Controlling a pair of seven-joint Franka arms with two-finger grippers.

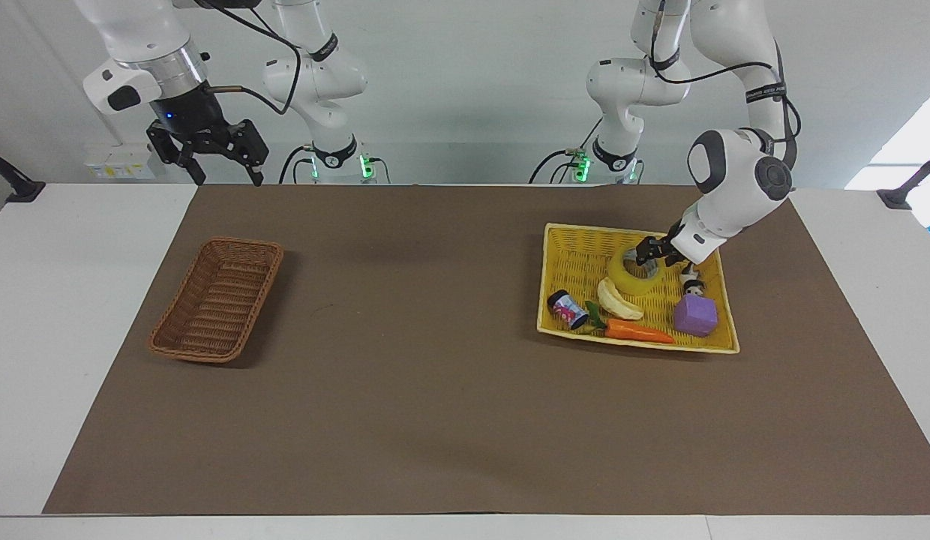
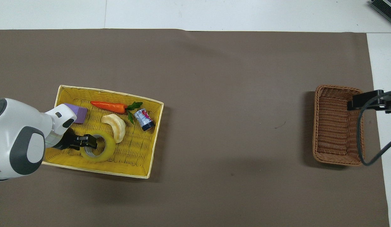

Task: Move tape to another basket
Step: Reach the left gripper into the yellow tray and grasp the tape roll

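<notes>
Two claws to log: your right claw (image 1: 214, 161) waits spread above the worktop's (image 1: 435, 375) robot edge, near the brown basket (image 1: 217, 298). Tape (image 1: 630, 276) sits in the yellow basket (image 1: 562, 240), beside the banana (image 1: 619, 298). Left claw (image 1: 655, 251) is down at the roll's rim, grip state can't tell. Risk: a thin wall pinch slips, or the claw nudges the panda (image 1: 691, 283).
</notes>
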